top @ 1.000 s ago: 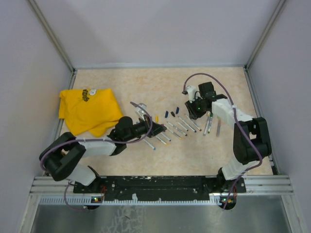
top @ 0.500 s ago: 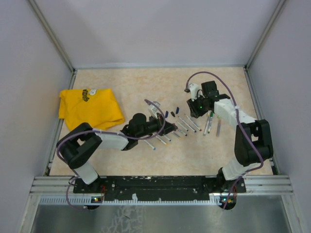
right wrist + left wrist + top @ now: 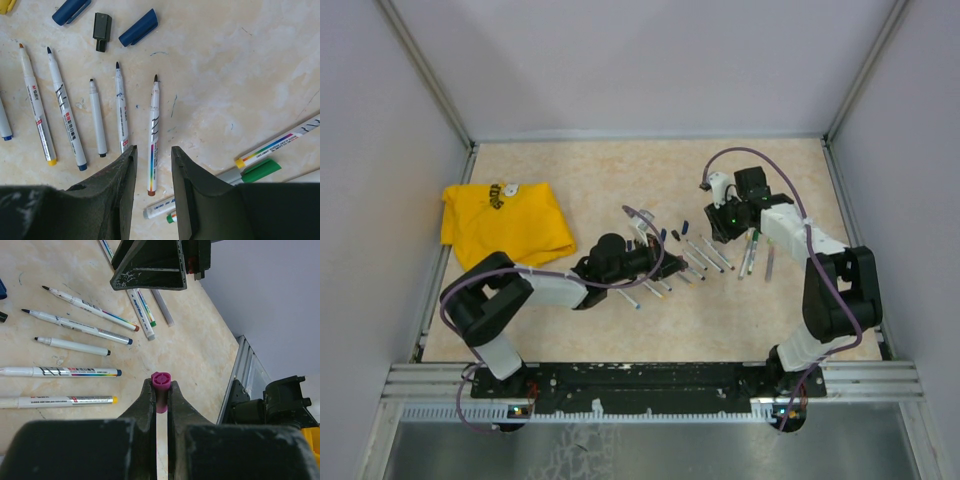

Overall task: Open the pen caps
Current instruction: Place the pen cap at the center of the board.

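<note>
Inspecting the left gripper (image 3: 161, 386), we find it clamped on a short magenta cap (image 3: 161, 440). The stubby magenta plastic cap (image 3: 161, 379) juts past the fingertips, its long axis upright, across the fingers. The right gripper hovers low over uncapped pens (image 3: 154, 135), jaws part-open and empty, wrist pitched down.

Beige marbled tabletop (image 3: 580, 180), pale grey walls (image 3: 650, 60)

A lab test cell, shown by white panels (image 3: 650, 60), aluminium framing (image 3: 880, 380) and a beige tabletop (image 3: 610, 180).
</note>
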